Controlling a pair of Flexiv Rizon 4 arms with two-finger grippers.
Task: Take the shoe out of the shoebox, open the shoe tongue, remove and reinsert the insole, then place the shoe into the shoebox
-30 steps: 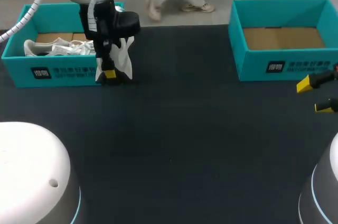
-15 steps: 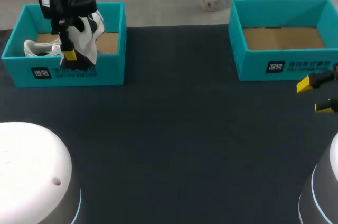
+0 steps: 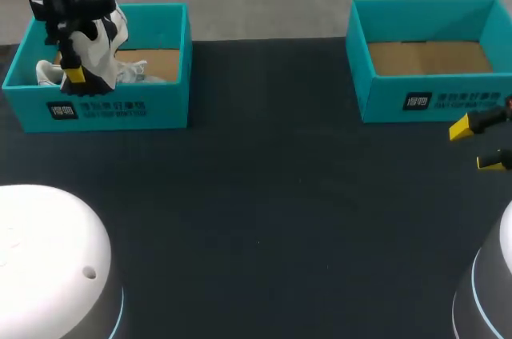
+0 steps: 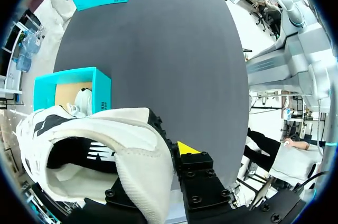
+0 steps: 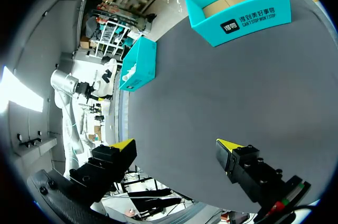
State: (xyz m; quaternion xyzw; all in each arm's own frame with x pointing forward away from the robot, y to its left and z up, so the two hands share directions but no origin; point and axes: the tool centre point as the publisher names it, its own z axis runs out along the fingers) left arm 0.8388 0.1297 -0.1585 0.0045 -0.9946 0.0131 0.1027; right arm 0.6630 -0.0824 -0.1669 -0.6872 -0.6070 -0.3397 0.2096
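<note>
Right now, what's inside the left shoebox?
In the left shoebox, a white sneaker lies on the brown cardboard floor. The left gripper holds a white-and-black sneaker over it, hiding the box's middle.

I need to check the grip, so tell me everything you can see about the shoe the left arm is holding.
The shoe is white with black stripes on its side and a dark lining; the upper looks like soft mesh. It hangs clear of the table above the left shoebox, its opening facing the wrist camera. The left fingers clamp its rim; only one yellow tip shows. Another white shoe lies in the box below.
</note>
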